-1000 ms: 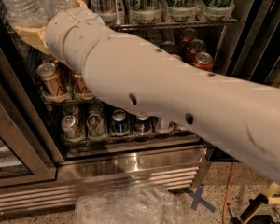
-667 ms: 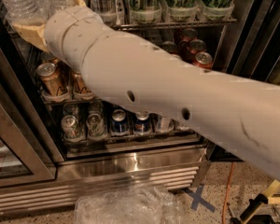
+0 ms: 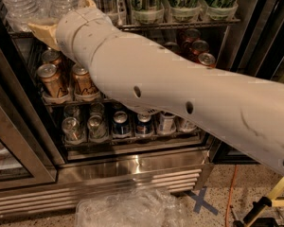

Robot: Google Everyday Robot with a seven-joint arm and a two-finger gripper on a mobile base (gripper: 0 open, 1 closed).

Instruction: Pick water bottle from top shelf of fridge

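We see the gripper at the upper left, its jaws spread wide with one tan finger low on the left and the other at the right of a clear water bottle; we cannot tell whether they touch it. That bottle stands on the top shelf of the fridge, beside a second bottle. The pale arm runs down to the right across racks of cans.

Dim fridge, warm-lit hand upper-left
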